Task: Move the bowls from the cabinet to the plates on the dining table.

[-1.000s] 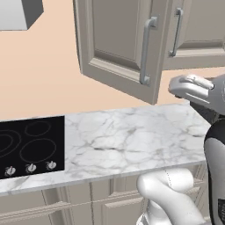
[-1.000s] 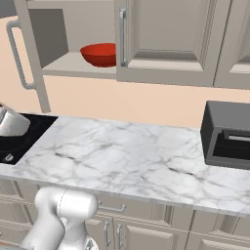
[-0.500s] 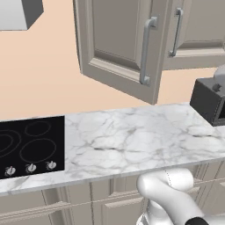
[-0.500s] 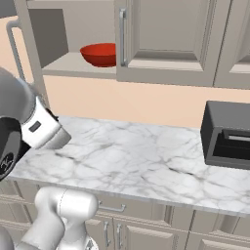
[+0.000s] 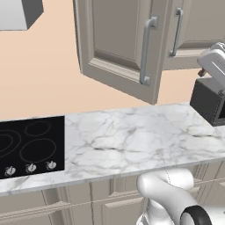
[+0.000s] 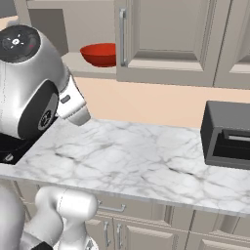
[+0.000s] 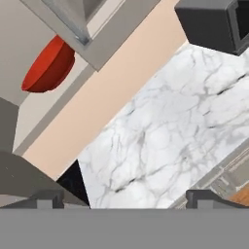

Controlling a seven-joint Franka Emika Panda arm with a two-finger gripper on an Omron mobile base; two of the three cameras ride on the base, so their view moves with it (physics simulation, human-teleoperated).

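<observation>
A glossy red bowl [image 6: 100,52] sits on the lower shelf of the open wall cabinet [image 6: 166,39], just left of its closed door. In the hand view the same bowl [image 7: 48,65] lies at the upper left, far from my gripper [image 7: 126,200]. The gripper is open: its two dark fingertips [image 7: 46,198] stand wide apart with nothing between them, over the marble counter [image 7: 160,141]. The swung-out cabinet door [image 5: 118,39] hides the shelf in the left base view. The plates and the dining table are out of view.
A black boxy appliance [image 6: 228,141] stands on the counter at the right. A black cooktop [image 5: 28,145] with knobs lies at the left. My arm's thick grey-and-white joint [image 6: 29,83] looms at the left of the right base view, beside the bowl.
The arm has swung: it now looms far larger in the right base view and has risen at the right edge of the left base view. The bowl and door have not moved.
</observation>
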